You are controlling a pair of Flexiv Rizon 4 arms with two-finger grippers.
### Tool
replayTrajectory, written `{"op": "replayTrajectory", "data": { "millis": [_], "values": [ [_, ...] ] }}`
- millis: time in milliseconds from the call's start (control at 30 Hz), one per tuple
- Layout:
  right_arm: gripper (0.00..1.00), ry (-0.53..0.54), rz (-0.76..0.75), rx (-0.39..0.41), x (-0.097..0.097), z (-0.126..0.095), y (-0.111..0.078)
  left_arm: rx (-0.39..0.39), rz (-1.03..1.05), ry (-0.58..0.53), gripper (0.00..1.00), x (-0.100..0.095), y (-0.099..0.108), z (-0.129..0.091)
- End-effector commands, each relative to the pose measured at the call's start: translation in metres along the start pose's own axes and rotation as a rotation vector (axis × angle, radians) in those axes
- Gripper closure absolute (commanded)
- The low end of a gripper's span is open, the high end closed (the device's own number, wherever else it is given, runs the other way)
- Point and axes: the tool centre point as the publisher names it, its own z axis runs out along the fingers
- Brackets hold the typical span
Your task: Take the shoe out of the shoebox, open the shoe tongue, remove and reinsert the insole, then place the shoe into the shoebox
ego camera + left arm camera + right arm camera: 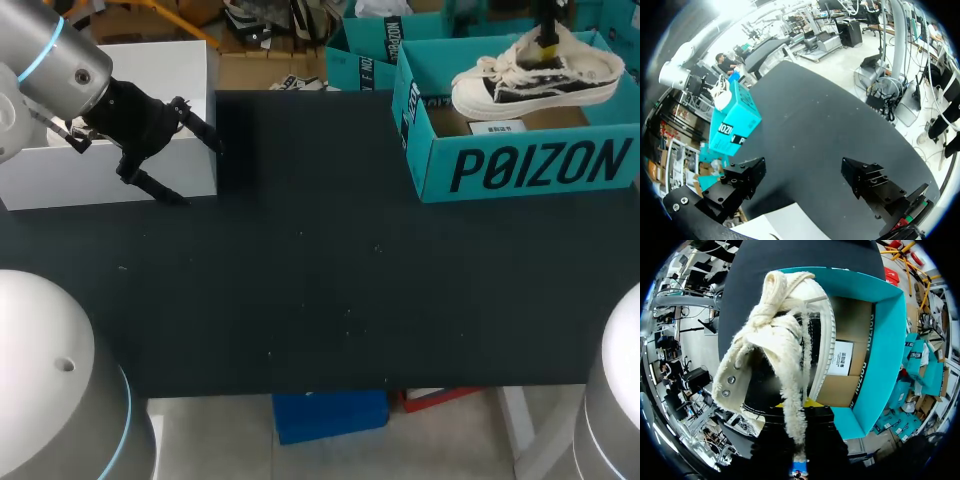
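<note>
Right gripper (547, 47) pinched shoe (530, 82) above shoebox (520, 165), far-right corner of surface (320, 280); left gripper (200, 175) spread, empty. Risk: thin fabric hold could slip, shoe snagging box wall.

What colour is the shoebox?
The shoebox is teal with black lettering; head view shows it best.

Shoe (535, 75) over shoebox (520, 165), at far right of table (320, 300)

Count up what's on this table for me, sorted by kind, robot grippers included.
shoe: 1
teal shoebox: 1
white box: 1
grippers: 2, the left gripper and the right gripper
Total: 5
</note>
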Motion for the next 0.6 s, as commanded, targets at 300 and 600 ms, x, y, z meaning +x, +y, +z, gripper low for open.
{"op": "replayTrajectory", "data": {
  "millis": [300, 600],
  "values": [
    [1.00, 0.055, 0.008, -0.028, -0.019, 0.032, 0.004, -0.003, 0.002, 0.000, 0.00, 0.001, -0.001, -0.001],
    [1.00, 0.075, 0.023, -0.052, -0.022, 0.053, 0.008, -0.003, 0.002, 0.000, 0.00, 0.001, -0.001, -0.001]
  ]
}}
